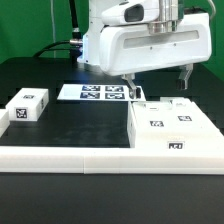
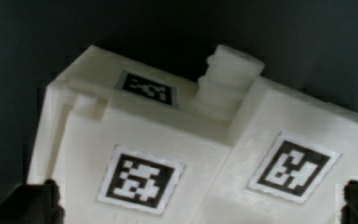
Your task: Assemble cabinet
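**Open gripper (image 1: 158, 82) hung over the cabinet box (image 1: 170, 128)**

Nearest the exterior camera, a long low white rail (image 1: 70, 158) is seen lying across the front of the black table (image 1: 70, 125). Just behind it, toward the exterior view's right, the cabinet box is found. It is a large white plastic piece resting flat on the table. Two black-and-white square markers are shown on its top and a third on the face turned to the camera. Whether the box touches the rail cannot be told. A small raised tab is seen at the box's far corner.

Well apart from the box, toward the exterior view's left, a small white tagged block (image 1: 28, 105) is set on the table, with markers visible on its top and sides. Farther back, between block and box, the marker board (image 1: 100, 92) is laid flat. Farthest back, the white Panda arm (image 1: 135, 40) is seen, and the gripper is hung from it above the far part of the box.

The jaws are spread wide and nothing is held between them. In the wrist view, the dark fingertips (image 2: 34, 205) are seen at either side of the box's top, where three markers are in view.
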Available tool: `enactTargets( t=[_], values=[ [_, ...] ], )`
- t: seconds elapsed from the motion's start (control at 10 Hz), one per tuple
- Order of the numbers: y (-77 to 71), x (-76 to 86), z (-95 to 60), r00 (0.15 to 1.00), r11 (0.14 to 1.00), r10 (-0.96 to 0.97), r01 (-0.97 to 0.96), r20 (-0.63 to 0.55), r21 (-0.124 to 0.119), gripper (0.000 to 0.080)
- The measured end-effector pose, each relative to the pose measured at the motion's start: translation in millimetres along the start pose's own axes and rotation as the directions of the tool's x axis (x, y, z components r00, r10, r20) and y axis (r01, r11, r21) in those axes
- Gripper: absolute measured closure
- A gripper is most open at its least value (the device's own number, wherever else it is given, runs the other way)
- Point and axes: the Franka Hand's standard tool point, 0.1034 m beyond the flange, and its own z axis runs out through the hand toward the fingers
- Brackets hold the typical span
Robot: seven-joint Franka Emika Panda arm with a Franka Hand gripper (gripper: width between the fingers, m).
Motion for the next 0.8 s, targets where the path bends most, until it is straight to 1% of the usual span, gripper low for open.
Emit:
enactTargets(
  t=[0.2,0.4,0.5,0.6,0.7,0.8],
  values=[
    [-3.9,1.0,0.4,0.986,0.986,0.167,-0.167,-0.001,0.021,0.0002],
    [-8.8,-0.9,2.5,0.947,0.947,0.320,-0.320,-0.004,0.035,0.0002],
    [-14.5,-5.0,4.1,0.915,0.914,0.404,-0.404,-0.001,0.037,0.0002],
    [-16.6,-10.4,4.4,0.880,0.879,0.475,-0.475,0.007,0.038,0.0002],
    [-16.8,-12.0,2.5,0.871,0.871,0.490,-0.490,0.006,0.036,0.0002],
    [-17.5,-9.6,-2.5,0.882,0.882,0.471,-0.471,-0.001,0.034,0.0002]
  ],
)
